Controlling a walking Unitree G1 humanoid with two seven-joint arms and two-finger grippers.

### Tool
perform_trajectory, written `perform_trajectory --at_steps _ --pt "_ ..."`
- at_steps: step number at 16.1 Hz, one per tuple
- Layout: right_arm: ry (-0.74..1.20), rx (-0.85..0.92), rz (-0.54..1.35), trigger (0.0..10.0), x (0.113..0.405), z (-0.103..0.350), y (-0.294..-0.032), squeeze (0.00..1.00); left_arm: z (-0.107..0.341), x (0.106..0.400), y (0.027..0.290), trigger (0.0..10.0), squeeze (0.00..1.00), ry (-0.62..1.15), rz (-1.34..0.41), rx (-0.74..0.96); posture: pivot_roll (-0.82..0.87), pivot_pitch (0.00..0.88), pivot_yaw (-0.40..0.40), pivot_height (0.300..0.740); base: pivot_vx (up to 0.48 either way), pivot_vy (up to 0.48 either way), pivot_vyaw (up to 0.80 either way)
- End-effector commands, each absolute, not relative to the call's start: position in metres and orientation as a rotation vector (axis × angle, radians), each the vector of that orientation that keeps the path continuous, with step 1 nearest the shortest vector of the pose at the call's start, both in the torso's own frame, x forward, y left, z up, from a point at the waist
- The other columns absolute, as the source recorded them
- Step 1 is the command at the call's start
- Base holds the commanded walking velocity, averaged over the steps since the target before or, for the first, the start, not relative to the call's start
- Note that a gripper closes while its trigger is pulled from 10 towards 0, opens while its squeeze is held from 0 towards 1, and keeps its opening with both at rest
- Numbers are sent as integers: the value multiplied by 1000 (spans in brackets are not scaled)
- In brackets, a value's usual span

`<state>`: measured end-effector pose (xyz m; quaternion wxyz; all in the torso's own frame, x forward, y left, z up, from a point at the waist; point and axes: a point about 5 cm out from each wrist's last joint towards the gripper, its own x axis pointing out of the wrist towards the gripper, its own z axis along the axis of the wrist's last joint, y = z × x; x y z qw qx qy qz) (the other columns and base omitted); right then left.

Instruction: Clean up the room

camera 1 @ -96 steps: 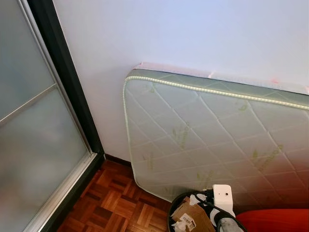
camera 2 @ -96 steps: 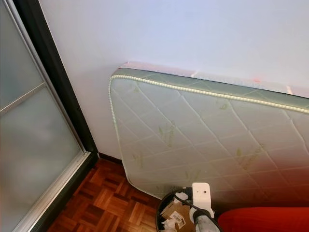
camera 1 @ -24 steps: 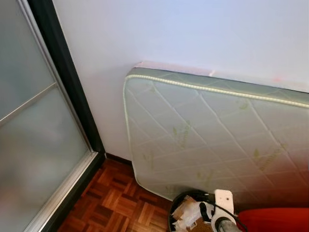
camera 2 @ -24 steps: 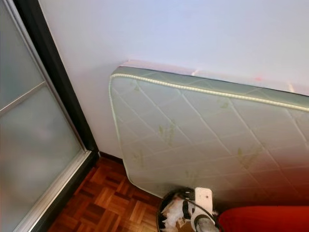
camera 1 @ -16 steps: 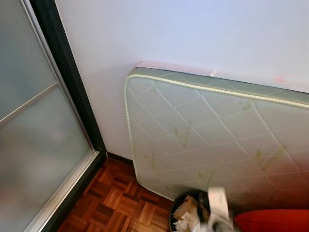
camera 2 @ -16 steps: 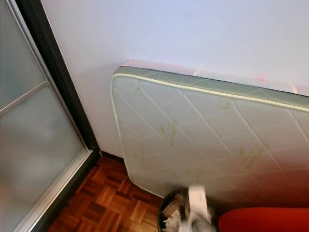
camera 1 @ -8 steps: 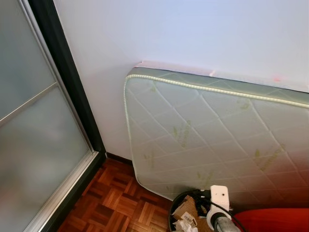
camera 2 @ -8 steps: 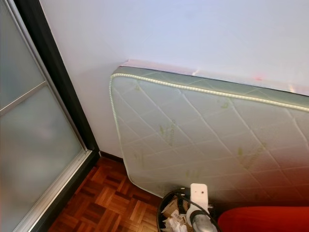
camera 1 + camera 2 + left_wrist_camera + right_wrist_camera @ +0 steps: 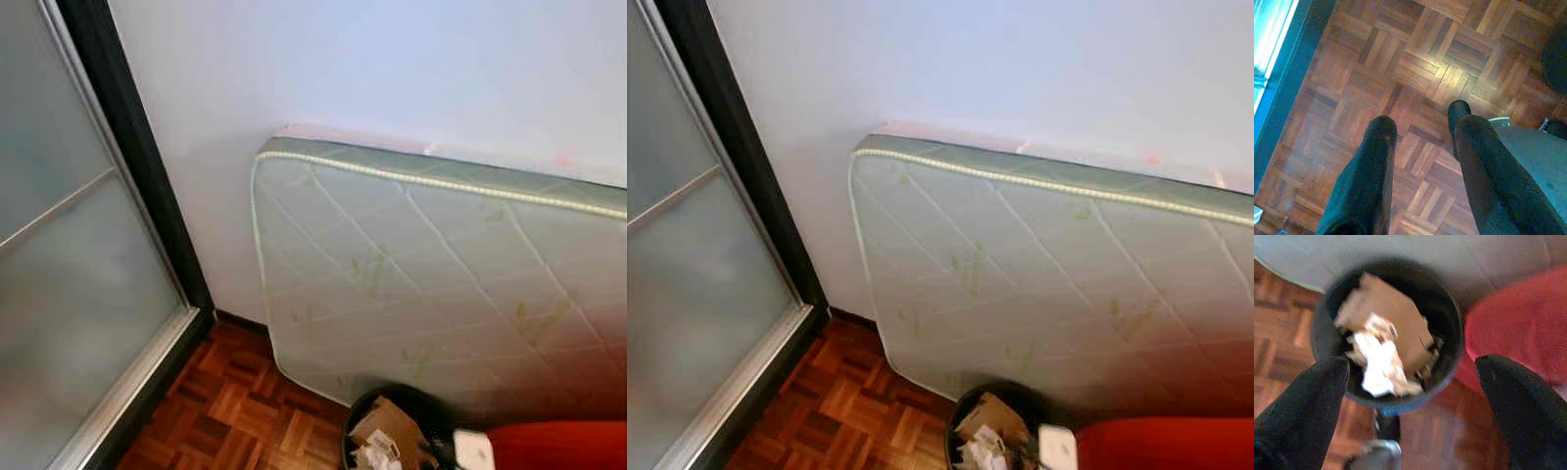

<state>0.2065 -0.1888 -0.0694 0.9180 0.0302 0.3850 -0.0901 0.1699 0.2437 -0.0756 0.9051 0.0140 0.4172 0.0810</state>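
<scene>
A black round trash bin (image 9: 392,431) stands on the parquet against the foot of a leaning mattress. Inside it lie a piece of brown cardboard (image 9: 1391,316) and crumpled white paper (image 9: 1378,367). My right gripper (image 9: 1410,399) hovers above the bin's near rim, open, its two black fingers (image 9: 1308,406) spread wide with nothing between them. In the eye views the white end of my right wrist (image 9: 473,450) sits at the bottom edge, just right of the bin. My left gripper (image 9: 1422,127) hangs open over bare parquet, holding nothing.
A pale green quilted mattress (image 9: 441,274) leans on the white wall. A frosted glass sliding door with a dark frame (image 9: 137,196) runs along the left. A red soft thing (image 9: 558,446) lies right of the bin. Parquet floor (image 9: 235,411) lies open left of the bin.
My right wrist has dropped down and to the right, from above the bin's rim to the bottom edge of the eye views. The bin's contents look the same.
</scene>
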Motion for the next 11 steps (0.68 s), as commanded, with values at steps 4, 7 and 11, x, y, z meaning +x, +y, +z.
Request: perform_trajectory --at_steps 4,7,11 --pt "897 106 -276 10000 176 -85 -199 0 -80 159 247 10000 0 909 178 26 48 124 14 740 0 0 0" --pt "904 127 -274 10000 173 -86 -196 0 -80 159 249 10000 0 913 171 35 37 109 24 740 0 0 0" --pt "898 127 -228 10000 175 -86 -192 0 -80 159 247 10000 0 918 159 36 21 86 19 740 0 0 0"
